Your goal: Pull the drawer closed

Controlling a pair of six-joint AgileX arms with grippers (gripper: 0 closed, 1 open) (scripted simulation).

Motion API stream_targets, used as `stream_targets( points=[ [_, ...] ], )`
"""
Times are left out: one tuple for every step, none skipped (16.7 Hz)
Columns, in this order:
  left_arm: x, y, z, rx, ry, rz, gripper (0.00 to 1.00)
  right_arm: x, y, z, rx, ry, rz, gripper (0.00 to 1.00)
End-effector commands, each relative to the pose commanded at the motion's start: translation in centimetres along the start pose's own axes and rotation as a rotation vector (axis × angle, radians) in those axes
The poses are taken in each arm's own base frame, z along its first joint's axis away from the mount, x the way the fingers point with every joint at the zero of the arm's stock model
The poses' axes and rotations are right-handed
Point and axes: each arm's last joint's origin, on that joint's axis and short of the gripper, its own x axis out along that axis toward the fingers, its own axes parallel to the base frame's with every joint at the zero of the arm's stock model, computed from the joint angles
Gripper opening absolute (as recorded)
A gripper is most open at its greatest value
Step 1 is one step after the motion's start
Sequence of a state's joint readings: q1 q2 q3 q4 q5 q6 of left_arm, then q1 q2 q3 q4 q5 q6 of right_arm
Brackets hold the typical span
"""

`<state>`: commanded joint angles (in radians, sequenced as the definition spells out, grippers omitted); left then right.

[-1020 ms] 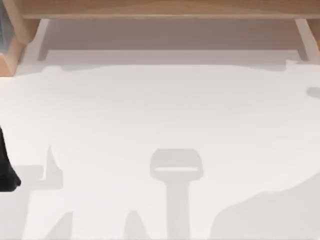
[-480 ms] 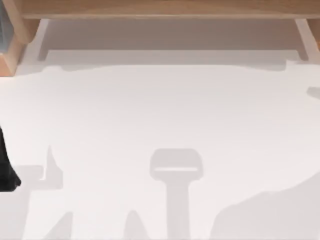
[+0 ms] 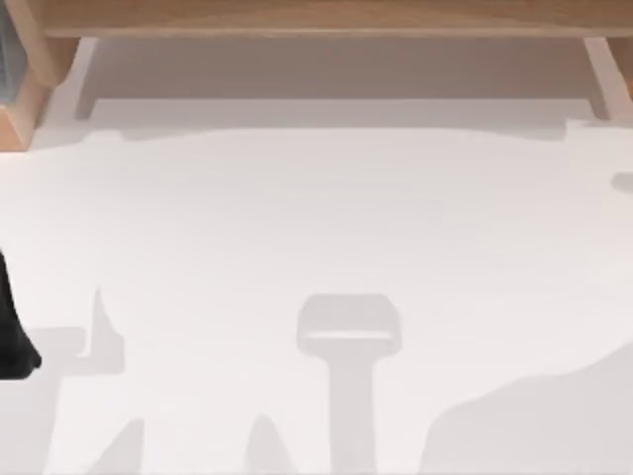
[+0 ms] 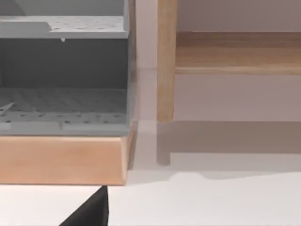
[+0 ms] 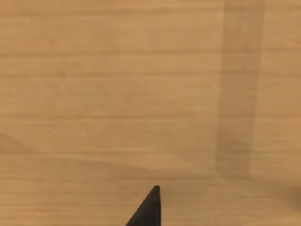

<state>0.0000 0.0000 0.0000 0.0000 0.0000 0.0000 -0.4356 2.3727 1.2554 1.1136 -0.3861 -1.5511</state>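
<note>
1. The left tool (image 4: 90,214) sits low over the white bench (image 4: 211,202). One dark tip of it pokes into the left wrist view, and I cannot tell whether it is apart or together.
2. Straight ahead of that tool, and close, is a grey two-level rack on a wooden base. Its pale wooden front (image 4: 61,160) faces the tool, and the grey, dotted shelves stand above that front.
3. The tool is not touching the rack's wooden front: a strip of bare bench lies between them.
4. Beside the rack, farther from the tool, a wooden post (image 4: 166,61) stands upright, with a wooden rail (image 4: 235,52) running off from it across the back.
5. From above, the left arm (image 3: 12,332) is a dark shape at the bench's left edge. The rack corner is well beyond it, at the far left against the wooden frame (image 3: 326,18).
6. The middle of the bench carries soft grey shadows.
7. Over to the right tool (image 5: 148,209): one dark tip again, and I cannot tell its state either.
8. Right in front of that tool is a pale wooden panel (image 5: 117,94), its grain running across and a darker band of shadow down it. Which part of the furniture it belongs to, I cannot tell.
</note>
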Motion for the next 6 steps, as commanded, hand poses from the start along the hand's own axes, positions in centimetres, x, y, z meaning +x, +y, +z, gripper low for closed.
stream_targets(
  points=[
    [0.0, 0.0, 0.0, 0.0, 0.0, 0.0, 1.0, 0.0, 0.0, 0.0, 0.0, 0.0, 0.0, 1.0],
    [0.0, 0.0, 0.0, 0.0, 0.0, 0.0, 1.0, 0.0, 0.0, 0.0, 0.0, 0.0, 0.0, 1.0],
    [0.0, 0.0, 0.0, 0.0, 0.0, 0.0, 1.0, 0.0, 0.0, 0.0, 0.0, 0.0, 0.0, 1.0],
    [0.0, 0.0, 0.0, 0.0, 0.0, 0.0, 1.0, 0.0, 0.0, 0.0, 0.0, 0.0, 0.0, 1.0],
    [0.0, 0.0, 0.0, 0.0, 0.0, 0.0, 1.0, 0.0, 0.0, 0.0, 0.0, 0.0, 0.0, 1.0],
    [0.0, 0.0, 0.0, 0.0, 0.0, 0.0, 1.0, 0.0, 0.0, 0.0, 0.0, 0.0, 0.0, 1.0]
  ],
)
